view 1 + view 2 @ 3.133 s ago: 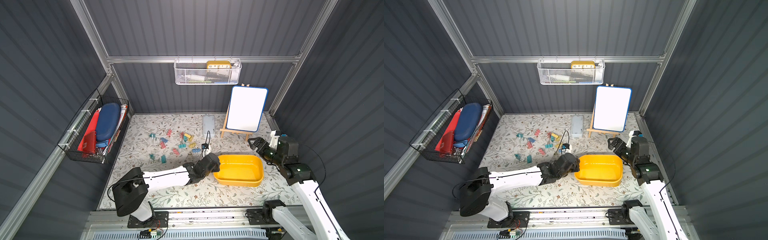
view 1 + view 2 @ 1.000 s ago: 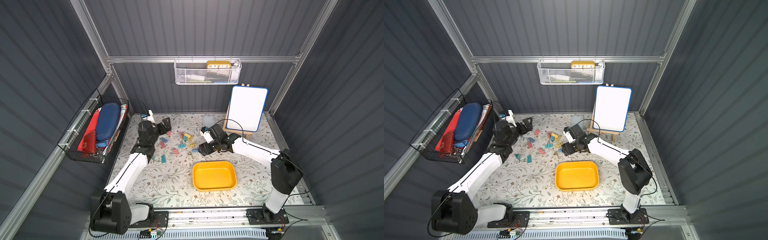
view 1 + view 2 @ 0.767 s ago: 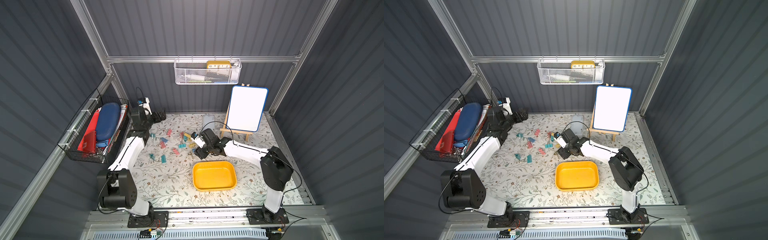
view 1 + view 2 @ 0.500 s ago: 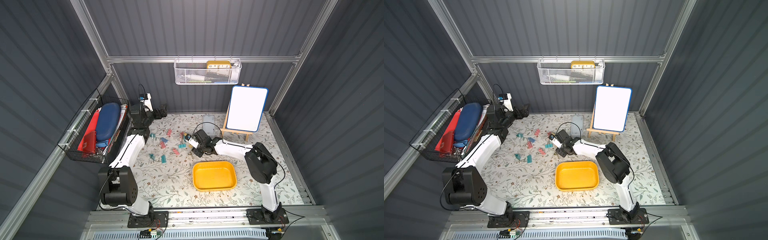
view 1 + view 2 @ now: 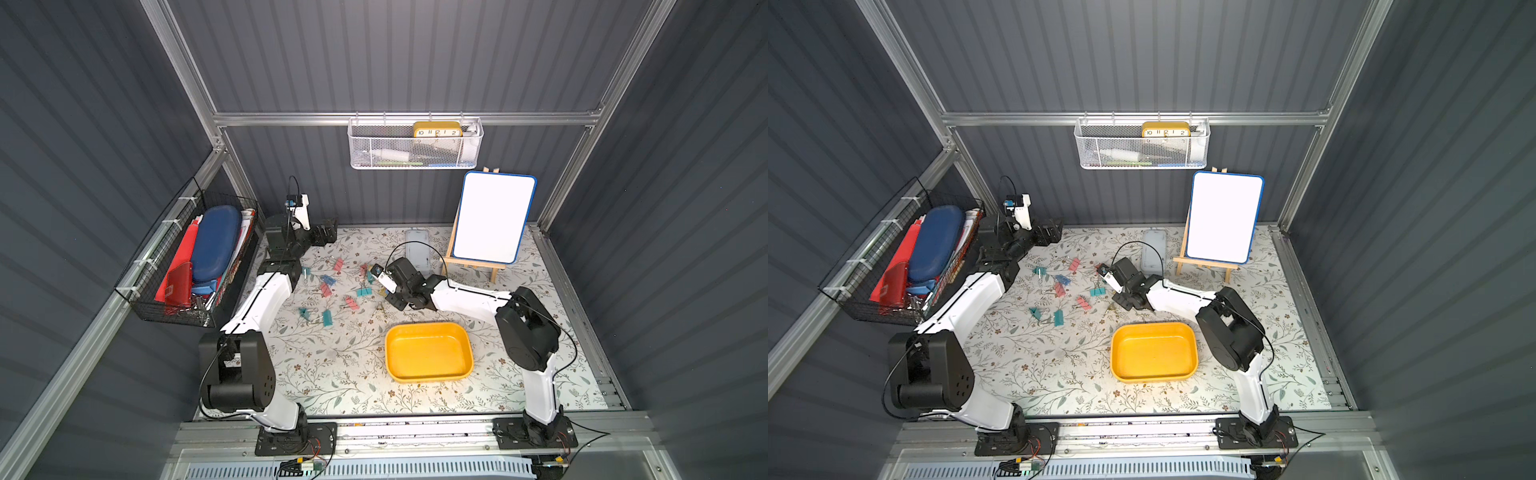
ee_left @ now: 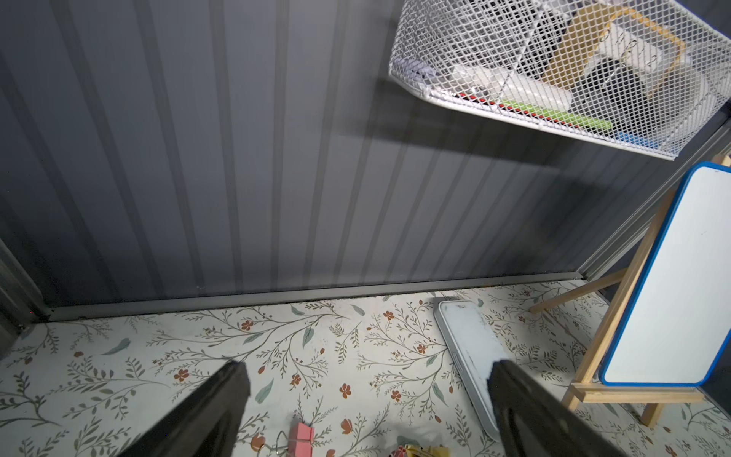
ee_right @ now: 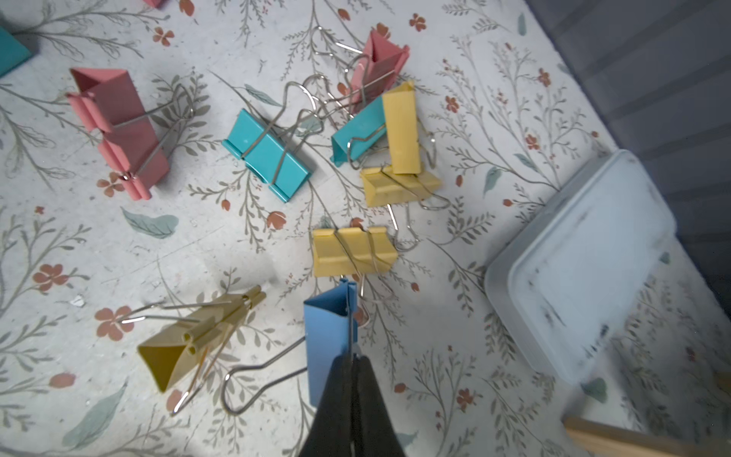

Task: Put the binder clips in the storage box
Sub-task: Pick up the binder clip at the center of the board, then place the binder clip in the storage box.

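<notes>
We see the right gripper (image 7: 351,362) pinched shut on the blue clip (image 7: 328,336) (by its thin edge), with more clips (image 7: 354,251) just beyond on the mat (image 7: 158,257). The box (image 5: 428,376) lies nearby, toward the front. The left gripper (image 6: 368,366) gapes wide by the back wall (image 6: 277,158).

**Binder clips** (image 5: 327,318): small folding clips in pastel pink, teal, blue and yellow, each with thin wire handles. They lie scattered on the far half of the floral mat (image 5: 332,374), and several overlap in a tangle. One blue clip (image 7: 328,340) stands on edge, pinched at its side by the closed right gripper (image 7: 350,376), just beside a yellow clip (image 7: 354,251).

**Storage box** (image 5: 428,351): shallow yellow tray with rounded corners, open side up, nearer the front. All the clips lie outside it.
</notes>
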Robot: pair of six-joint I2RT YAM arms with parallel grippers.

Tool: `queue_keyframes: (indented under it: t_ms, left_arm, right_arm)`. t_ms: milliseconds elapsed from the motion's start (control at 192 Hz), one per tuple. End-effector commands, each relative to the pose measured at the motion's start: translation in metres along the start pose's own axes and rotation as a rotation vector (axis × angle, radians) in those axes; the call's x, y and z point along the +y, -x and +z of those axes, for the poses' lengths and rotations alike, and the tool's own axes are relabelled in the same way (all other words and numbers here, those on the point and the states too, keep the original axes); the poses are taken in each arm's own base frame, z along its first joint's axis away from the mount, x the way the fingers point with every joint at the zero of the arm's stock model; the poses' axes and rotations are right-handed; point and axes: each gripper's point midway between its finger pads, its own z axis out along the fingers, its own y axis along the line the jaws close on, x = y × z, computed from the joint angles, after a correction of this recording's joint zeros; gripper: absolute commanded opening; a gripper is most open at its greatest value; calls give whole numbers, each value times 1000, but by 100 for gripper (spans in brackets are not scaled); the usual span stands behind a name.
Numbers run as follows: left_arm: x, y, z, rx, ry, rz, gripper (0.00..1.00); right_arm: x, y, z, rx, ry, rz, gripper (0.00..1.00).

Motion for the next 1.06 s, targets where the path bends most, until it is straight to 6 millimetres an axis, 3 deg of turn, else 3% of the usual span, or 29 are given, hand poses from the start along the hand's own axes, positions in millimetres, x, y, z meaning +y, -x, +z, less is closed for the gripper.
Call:
queue_keyframes:
  t_ms: [0, 104, 188, 302, 454, 605, 824, 1053]
  left_arm:
    - [-13, 16, -12, -45, -39, 71, 99]
    - [-16, 19, -16, -51, -49, 91, 99]
    - [-16, 19, -16, -53, -51, 96, 99]
    - [-12, 21, -14, -57, -28, 96, 99]
    - [-15, 24, -14, -62, -43, 80, 99]
    - [-18, 23, -14, -57, -50, 77, 99]
    - [-40, 7, 0, 5, -72, 126, 99]
    - [-55, -1, 6, 28, -69, 148, 99]
  right_arm:
    - [-33, 13, -35, -73, -153, 106, 0]
    - [-54, 13, -78, -97, -226, 276, 0]
    - [-56, 5, -122, -96, -179, 514, 0]
    - [-28, -14, -174, -121, 10, 885, 0]
    - [13, -58, -209, -106, 57, 1120, 0]
    - [55, -87, -204, 13, 113, 1183, 0]
    - [107, -110, -154, 226, 148, 1142, 0]
    - [125, -93, -118, 188, 205, 1133, 0]
